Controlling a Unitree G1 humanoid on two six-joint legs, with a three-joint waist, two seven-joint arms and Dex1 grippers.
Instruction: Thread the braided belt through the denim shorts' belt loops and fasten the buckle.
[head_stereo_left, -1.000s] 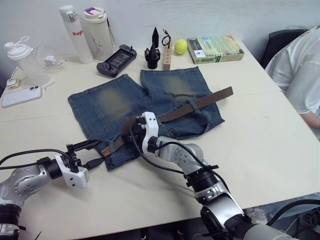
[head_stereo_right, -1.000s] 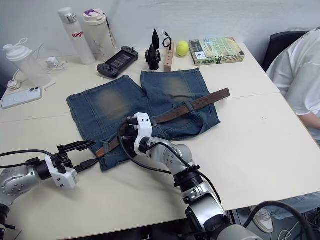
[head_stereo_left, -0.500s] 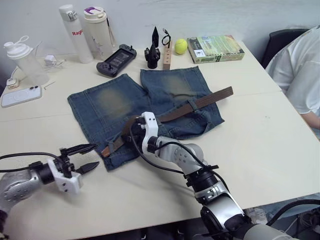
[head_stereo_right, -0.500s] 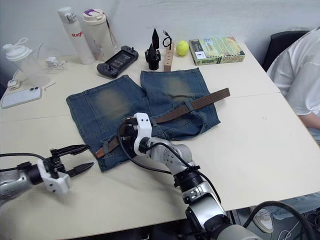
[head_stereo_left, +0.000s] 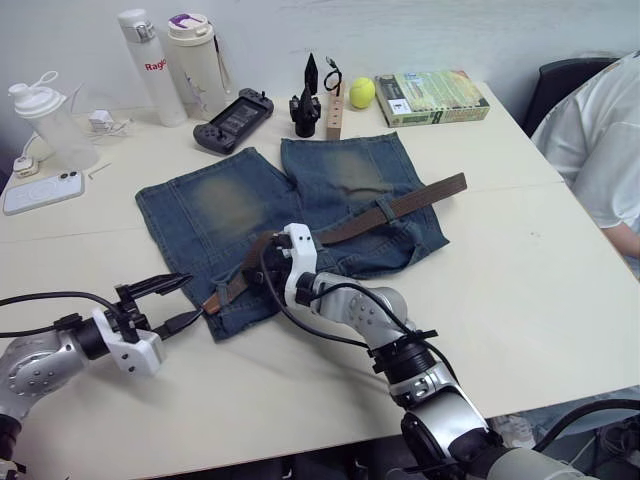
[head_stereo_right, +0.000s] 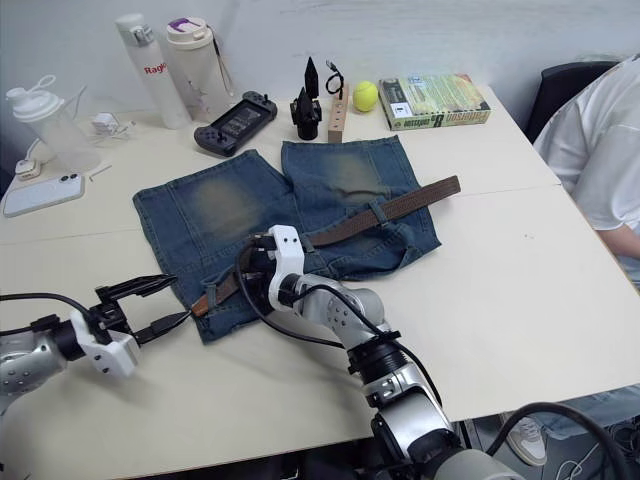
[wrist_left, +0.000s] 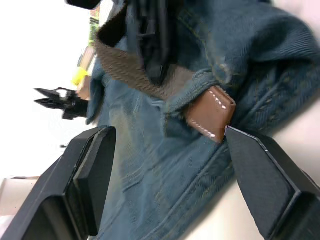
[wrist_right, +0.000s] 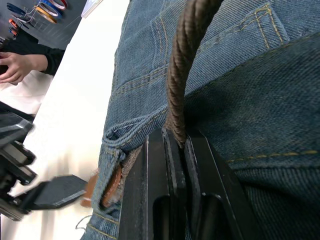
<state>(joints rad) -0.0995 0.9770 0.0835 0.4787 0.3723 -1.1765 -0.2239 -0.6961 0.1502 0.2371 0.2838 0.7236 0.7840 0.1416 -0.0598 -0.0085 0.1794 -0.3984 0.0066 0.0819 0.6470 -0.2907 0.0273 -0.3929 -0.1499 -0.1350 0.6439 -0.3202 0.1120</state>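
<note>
Brown belt tip (wrist_left: 210, 113) nearer left tool (head_stereo_left: 170, 304).

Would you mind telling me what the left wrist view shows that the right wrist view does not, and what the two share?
Left wrist view alone: the yellow ball.

Right wrist view alone: a person's hand at the table's far edge.

Both: the left gripper, open, the right gripper shut on the braided belt, the denim shorts, the belt and its brown tip at the waistband.
</note>
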